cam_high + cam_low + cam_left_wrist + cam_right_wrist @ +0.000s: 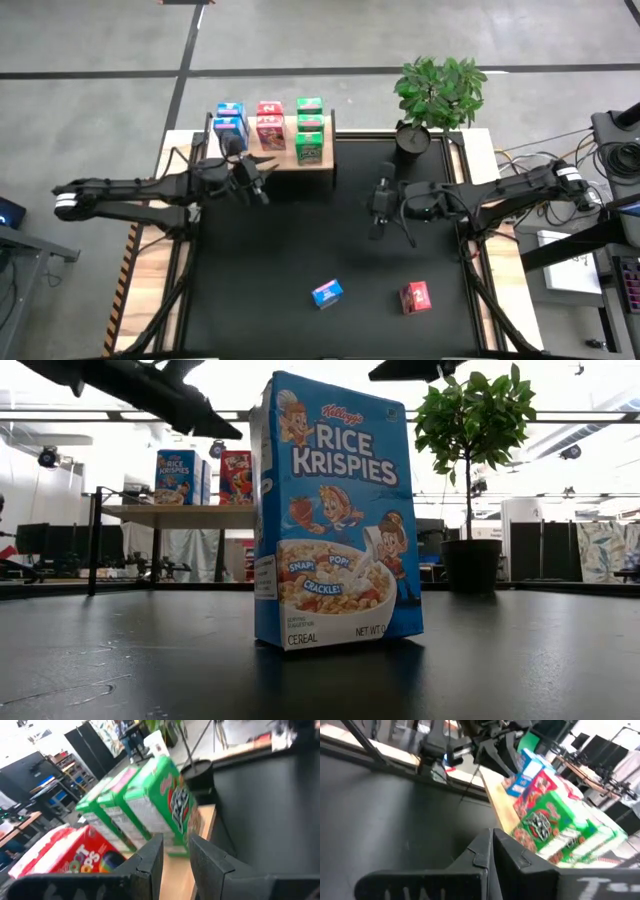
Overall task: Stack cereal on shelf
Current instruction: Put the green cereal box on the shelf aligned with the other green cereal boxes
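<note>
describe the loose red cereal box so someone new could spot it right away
Start at the black table mat in the high view and go to its near edge, away from the pale wooden shelf. Two boxes stand alone there: the red cereal box is the one on the right arm's side, beside the blue Rice Krispies box.

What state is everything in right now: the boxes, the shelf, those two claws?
Left gripper: open, empty, beside the shelf.
Right gripper: shut, empty, over the mat.
Shelf: loaded, room left in front.
Shelved boxes: seven, upright.
Blue box on mat: upright, not yet shelved.
Red box on mat: not yet shelved.
Plant: upright.
</note>
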You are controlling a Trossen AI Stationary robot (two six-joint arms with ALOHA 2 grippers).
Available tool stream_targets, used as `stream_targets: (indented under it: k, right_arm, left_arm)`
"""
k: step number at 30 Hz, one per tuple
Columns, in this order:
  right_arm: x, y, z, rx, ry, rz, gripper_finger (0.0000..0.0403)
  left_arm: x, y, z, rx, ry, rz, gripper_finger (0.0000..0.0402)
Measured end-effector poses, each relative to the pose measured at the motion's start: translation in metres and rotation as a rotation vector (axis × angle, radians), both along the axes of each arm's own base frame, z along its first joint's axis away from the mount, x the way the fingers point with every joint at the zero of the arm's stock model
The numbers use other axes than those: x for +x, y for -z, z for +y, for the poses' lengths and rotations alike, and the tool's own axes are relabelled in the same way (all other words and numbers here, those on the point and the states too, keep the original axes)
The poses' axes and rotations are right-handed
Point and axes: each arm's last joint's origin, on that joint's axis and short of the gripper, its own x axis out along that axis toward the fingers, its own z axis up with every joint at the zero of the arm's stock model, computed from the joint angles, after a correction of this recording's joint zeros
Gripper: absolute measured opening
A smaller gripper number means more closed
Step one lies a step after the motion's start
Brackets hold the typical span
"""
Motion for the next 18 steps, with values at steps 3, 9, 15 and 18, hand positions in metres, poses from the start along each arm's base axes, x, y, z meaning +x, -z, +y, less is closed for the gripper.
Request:
stream_targets:
  k: [3, 9, 15, 18]
  right_arm:
    - [-0.001, 0.007, -0.001, -0.011, 0.009, 0.019, 0.0009]
    - [-0.002, 0.016, -0.002, -0.009, 0.016, 0.048, 0.0009]
    - [0.0, 0.016, -0.002, 0.004, 0.02, 0.026, 0.0009]
    - [0.0, 0.017, -0.002, -0.002, 0.018, 0.031, 0.0009]
  left_arm:
    - [0.004, 0.004, 0.007, 0.006, -0.028, 0.018, 0.0075]
    - [0.015, 0.008, 0.016, -0.009, -0.065, -0.028, 0.0075]
    - [0.035, 0.02, 0.022, -0.014, -0.157, -0.065, 0.0052]
    - [0.041, 0.024, 0.025, -0.007, -0.191, -0.073, 0.0019]
